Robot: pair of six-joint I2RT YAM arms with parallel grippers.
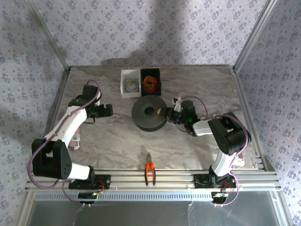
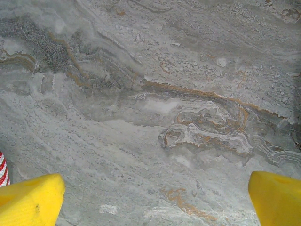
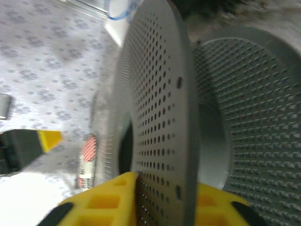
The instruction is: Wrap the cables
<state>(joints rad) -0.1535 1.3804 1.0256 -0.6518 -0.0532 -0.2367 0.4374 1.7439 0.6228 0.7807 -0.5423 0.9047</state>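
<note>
Top external: fixed high, above and behind both arm bases, angled down and forward over the whole grey marble-patterned table [image 1: 117,136] to the floral-papered back wall [image 1: 155,28]; distant, wide coverage.

Left wrist: aimed nearly straight down, close on bare marbled surface, with the yellow fingertips [image 2: 33,197] of the left gripper [image 2: 153,195] in the lower corners.

Right wrist: rolled sideways, hard up against the black perforated round spool [image 3: 160,94], sighted along a flange edge standing upright between the yellow fingers [image 3: 106,205] of the right gripper [image 3: 162,207].

Shared: spool [image 1: 149,113] between top external and right wrist; tabletop between top external and left wrist; left gripper, black with yellow tip, across the table at the right wrist's left edge.
</note>
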